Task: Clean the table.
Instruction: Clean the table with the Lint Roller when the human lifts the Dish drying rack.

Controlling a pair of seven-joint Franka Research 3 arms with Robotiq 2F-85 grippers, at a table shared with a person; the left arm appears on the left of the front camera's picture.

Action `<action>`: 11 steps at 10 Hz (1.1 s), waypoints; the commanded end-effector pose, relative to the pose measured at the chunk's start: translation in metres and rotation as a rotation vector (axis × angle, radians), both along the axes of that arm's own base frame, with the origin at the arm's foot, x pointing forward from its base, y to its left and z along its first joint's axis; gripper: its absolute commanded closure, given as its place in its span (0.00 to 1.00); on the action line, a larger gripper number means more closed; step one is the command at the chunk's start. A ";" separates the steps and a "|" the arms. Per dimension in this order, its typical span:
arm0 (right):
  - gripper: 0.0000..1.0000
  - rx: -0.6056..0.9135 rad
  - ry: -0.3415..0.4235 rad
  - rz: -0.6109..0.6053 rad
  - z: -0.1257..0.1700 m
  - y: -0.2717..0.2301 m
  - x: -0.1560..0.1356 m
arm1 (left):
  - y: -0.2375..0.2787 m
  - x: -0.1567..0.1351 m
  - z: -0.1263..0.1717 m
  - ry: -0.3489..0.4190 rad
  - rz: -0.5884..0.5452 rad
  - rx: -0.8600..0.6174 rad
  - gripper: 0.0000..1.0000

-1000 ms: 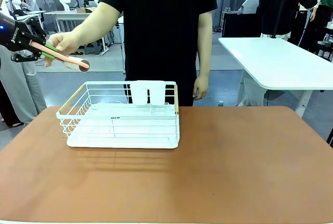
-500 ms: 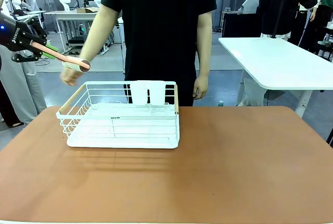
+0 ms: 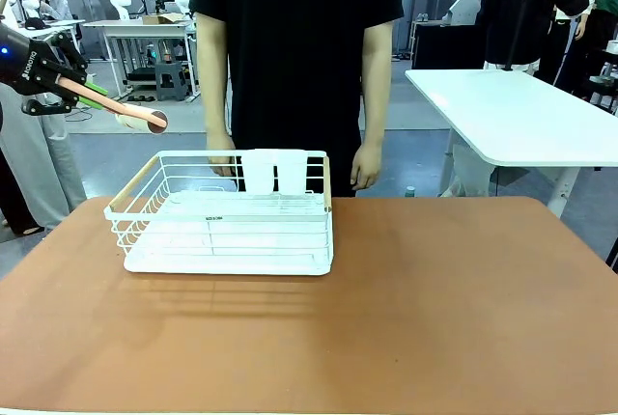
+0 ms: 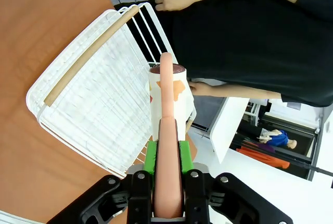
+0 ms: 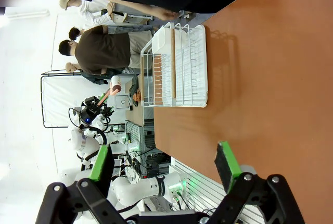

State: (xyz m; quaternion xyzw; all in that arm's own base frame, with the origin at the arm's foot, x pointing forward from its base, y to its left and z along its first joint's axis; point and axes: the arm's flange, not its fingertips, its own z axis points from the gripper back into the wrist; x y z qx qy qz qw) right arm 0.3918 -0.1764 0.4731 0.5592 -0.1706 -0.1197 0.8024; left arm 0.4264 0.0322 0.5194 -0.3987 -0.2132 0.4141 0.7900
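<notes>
Left tool (image 4: 167,153) clamps shut on the pink handle (image 4: 166,75) of a cup (image 4: 180,98), seemingly light and stiff; right tool (image 5: 164,168) gapes open.

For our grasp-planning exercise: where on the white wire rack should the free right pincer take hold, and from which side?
Probably the wooden bar at the right end of the rack, from above. It is slim, straight and sits on the top rim, so the open right pincer could straddle it.
</notes>
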 end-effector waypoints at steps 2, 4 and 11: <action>0.00 0.006 -0.009 0.008 0.002 0.000 -0.001 | 0.000 0.000 0.001 0.003 0.004 -0.003 1.00; 0.00 0.006 -0.009 0.008 0.002 0.000 -0.001 | 0.000 0.000 0.001 0.003 0.004 -0.003 1.00; 0.00 0.006 -0.009 0.008 0.002 0.000 -0.001 | 0.000 0.000 0.001 0.003 0.004 -0.003 1.00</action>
